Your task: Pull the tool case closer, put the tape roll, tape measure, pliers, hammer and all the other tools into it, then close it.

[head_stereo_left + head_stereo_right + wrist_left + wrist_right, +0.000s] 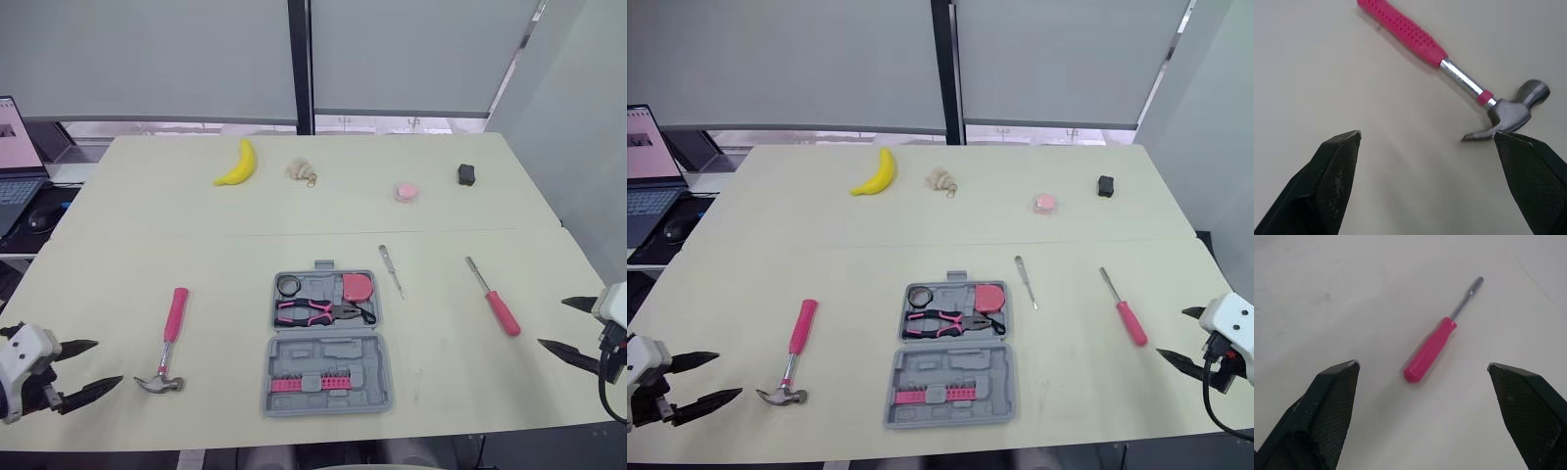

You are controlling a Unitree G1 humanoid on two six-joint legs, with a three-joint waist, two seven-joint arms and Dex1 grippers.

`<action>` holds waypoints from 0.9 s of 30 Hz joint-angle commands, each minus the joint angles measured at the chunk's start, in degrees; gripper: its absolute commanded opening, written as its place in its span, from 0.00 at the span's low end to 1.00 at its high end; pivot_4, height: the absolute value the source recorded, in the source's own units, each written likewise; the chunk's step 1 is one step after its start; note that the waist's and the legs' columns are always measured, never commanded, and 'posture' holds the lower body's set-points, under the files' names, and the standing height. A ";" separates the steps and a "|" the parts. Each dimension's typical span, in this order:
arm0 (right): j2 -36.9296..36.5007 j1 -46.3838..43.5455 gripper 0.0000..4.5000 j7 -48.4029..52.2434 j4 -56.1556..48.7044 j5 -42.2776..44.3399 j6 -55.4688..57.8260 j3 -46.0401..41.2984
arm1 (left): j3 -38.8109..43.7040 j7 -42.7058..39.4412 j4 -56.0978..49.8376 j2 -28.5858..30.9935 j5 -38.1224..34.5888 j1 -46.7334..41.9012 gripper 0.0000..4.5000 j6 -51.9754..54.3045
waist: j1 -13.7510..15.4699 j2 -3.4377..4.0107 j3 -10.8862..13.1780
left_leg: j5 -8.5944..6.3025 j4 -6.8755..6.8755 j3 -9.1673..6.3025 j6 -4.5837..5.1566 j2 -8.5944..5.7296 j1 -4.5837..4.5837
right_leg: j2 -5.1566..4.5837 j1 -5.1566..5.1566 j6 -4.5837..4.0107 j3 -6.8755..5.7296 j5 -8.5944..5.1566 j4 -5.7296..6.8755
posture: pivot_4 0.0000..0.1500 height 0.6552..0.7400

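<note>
The grey tool case [325,343] lies open near the table's front edge. In its far half lie the black tape roll [288,285], the pink tape measure [359,287] and the pink-handled pliers [318,312]. Pink bits sit in its near half. The pink-handled hammer [169,338] lies left of the case, its head towards me. A pink screwdriver [494,297] and a thin metal tool [392,270] lie to the right. My left gripper [90,366] stands open at the front left, just short of the hammer head [1513,110]. My right gripper [568,325] stands open at the front right, facing the screwdriver [1432,345].
Along the far side of the table lie a banana [238,164], a small beige object [300,171], a pink round object [407,191] and a small black object [466,174]. A laptop [15,166] and a mouse [42,217] sit on a desk at the far left.
</note>
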 commanded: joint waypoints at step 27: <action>36.62 -42.09 0.99 -40.27 24.77 -14.45 6.50 39.47 | -17.46 6.52 -44.79 -9.41 -11.04 -16.13 1.00 23.59 | -0.31 0.01 0.03 | 0.01 0.06 -0.15 -0.01 -0.20 -0.16 | 0.56 -0.09 -0.20 0.05 0.23 0.03 | 1.00 0.85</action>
